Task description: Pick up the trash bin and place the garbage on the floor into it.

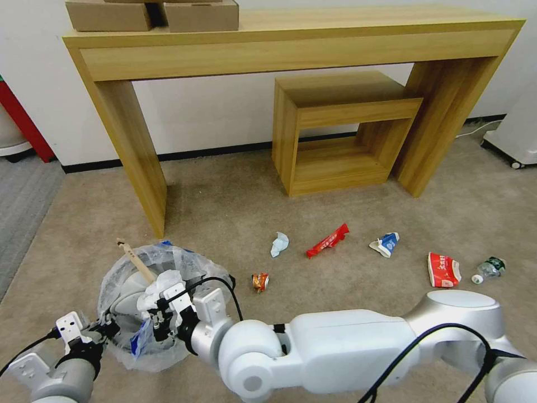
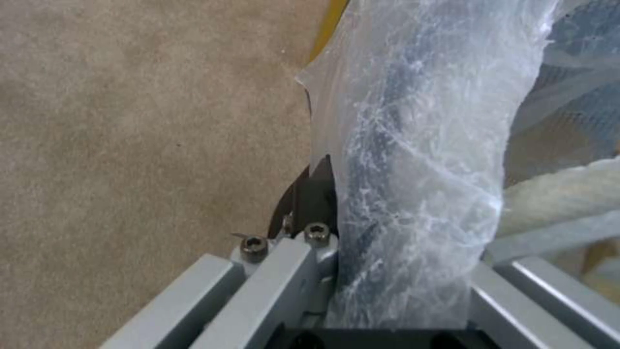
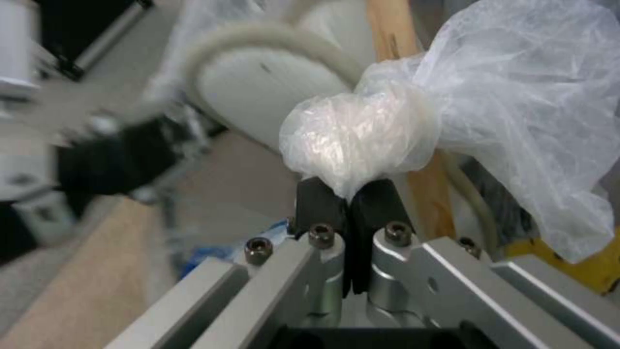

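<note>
Our right arm folded low across the front, its pincer (image 3: 348, 203) pinched tight on a clear wrapper (image 3: 362, 138) over the trash bin (image 1: 120, 296), our left pincer (image 1: 103, 330) clamping the bin's lined rim, litter scattered on the floor (image 1: 358, 274)

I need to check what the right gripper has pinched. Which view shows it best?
The right wrist view: the right gripper is shut on a crumpled clear wrapper. The head view shows it smaller over the trash bin; the left wrist view shows bag liner.
</note>
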Robot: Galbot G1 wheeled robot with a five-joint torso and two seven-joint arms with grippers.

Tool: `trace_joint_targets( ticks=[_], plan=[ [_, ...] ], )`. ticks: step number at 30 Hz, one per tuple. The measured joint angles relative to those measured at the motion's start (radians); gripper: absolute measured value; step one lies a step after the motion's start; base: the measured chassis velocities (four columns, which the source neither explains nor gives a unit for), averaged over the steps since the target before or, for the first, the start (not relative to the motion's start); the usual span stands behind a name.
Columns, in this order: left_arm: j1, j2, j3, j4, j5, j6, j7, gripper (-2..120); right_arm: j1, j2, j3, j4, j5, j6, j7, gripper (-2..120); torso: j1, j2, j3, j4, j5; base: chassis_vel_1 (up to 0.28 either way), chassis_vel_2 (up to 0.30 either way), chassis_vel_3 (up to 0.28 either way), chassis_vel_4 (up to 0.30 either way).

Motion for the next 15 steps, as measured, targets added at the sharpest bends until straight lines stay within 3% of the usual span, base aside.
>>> trace_joint_targets(
  ticks=[7, 15],
  plan=[
    [0.007, 0.004, -0.002, -0.003, 0.0, -0.002, 0.002, 0, -0.017, 0.023, 0.003, -0.038, 0.007, -0.026, 0.019, 7, 0.0, 0.0, 0.0, -0.0001, 0.0001, 0.0, 0.0, 0.0, 0.0],
    [0.008, 0.001, 0.003, 0.005, 0.005, -0.007, 0.006, 0, -0.03, 0.045, 0.007, -0.053, 0.015, -0.057, 0.05, 38, 0.0, 0.0, 0.0, -0.0001, 0.0001, 0.0, 0.0, 0.0, 0.0]
  ],
)
